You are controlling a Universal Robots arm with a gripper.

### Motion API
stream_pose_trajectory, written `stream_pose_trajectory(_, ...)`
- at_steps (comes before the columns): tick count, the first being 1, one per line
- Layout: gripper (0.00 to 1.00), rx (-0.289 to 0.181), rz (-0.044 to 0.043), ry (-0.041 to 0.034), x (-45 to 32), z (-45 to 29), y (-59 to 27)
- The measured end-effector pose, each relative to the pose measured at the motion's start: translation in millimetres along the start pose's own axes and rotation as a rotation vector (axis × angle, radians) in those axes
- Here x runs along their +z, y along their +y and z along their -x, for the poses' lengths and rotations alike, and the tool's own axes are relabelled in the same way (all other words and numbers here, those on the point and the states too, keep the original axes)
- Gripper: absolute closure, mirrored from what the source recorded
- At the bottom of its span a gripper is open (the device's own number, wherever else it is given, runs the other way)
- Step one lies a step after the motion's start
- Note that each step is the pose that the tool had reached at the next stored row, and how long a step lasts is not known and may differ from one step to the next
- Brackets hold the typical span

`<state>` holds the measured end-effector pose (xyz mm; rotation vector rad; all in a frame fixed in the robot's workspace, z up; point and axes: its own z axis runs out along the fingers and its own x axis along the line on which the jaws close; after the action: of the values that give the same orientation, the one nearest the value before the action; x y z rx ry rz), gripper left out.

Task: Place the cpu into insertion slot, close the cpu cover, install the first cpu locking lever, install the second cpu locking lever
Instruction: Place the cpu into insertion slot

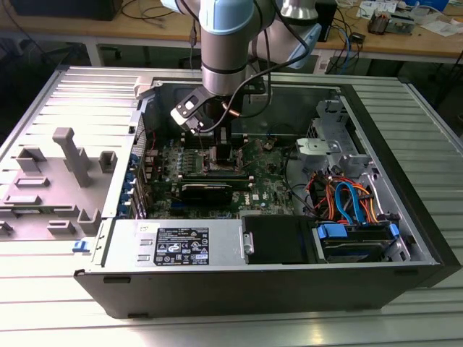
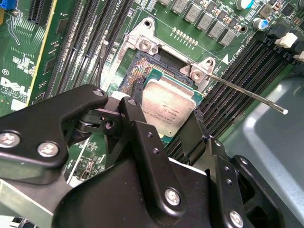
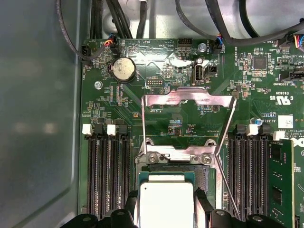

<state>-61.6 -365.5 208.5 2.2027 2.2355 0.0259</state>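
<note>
In the exterior view, a grey fixture (image 1: 69, 170) lay at the left. At centre the arm hid the socket on the motherboard (image 1: 264, 188), and cables (image 1: 347, 199) sat at the right. The second wrist view showed the gripper (image 2: 164, 118) clenched on the cpu (image 2: 168, 102), just over the insertion slot (image 2: 137, 71). In the first wrist view the cpu cover (image 3: 189, 97) stood open.

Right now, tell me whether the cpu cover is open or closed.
Open. In the first wrist view the cpu cover is flipped back off the insertion slot, leaving the cpu uncovered.
</note>
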Motion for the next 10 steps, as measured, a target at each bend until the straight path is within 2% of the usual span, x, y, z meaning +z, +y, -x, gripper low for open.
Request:
stream_pose_trajectory(8,0.45,0.000,0.0002,0.0002,1.1,0.0,0.0)
stream_pose_trajectory(10,0.45,0.000,0.0000,-0.0022,1.5,0.0,-0.1)
